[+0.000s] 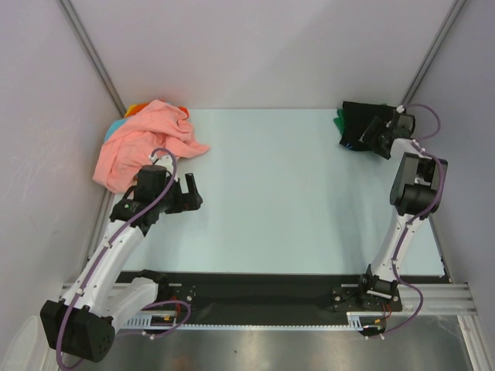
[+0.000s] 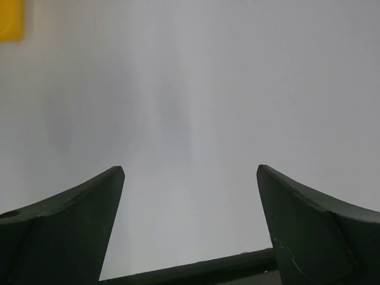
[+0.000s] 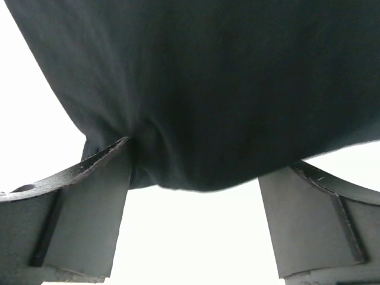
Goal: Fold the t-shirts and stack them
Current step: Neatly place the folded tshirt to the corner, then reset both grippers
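The table (image 1: 286,193) carries two piles of shirts, one in each far corner. In the far left corner a salmon-pink shirt (image 1: 147,147) lies crumpled on top of the heap. A scrap of orange shirt (image 1: 137,109) and a scrap of teal shirt (image 1: 116,128) show at its far edge. In the far right corner lies a black shirt (image 1: 357,122), folded into a rough rectangle. A green shirt (image 1: 339,120) peeks out at its left side. It seems to lie under the black one, though too little of it shows to be sure.

The left gripper (image 1: 190,192) hangs over the left part of the table, just on the near side of the pink heap and not touching it. In its wrist view the fingers (image 2: 65,225) stand wide apart with only bare table between them. A small yellow patch (image 2: 12,21) sits in the top left corner of that view.

The right gripper (image 1: 377,137) is at the near right edge of the black shirt. Its fingers (image 3: 89,202) are spread apart. In the right wrist view the dark cloth fills the upper part and sags down between the two tips. The cloth touches the inner face of the finger on the left, and the finger on the right sits just below it. The cloth is not pinched.
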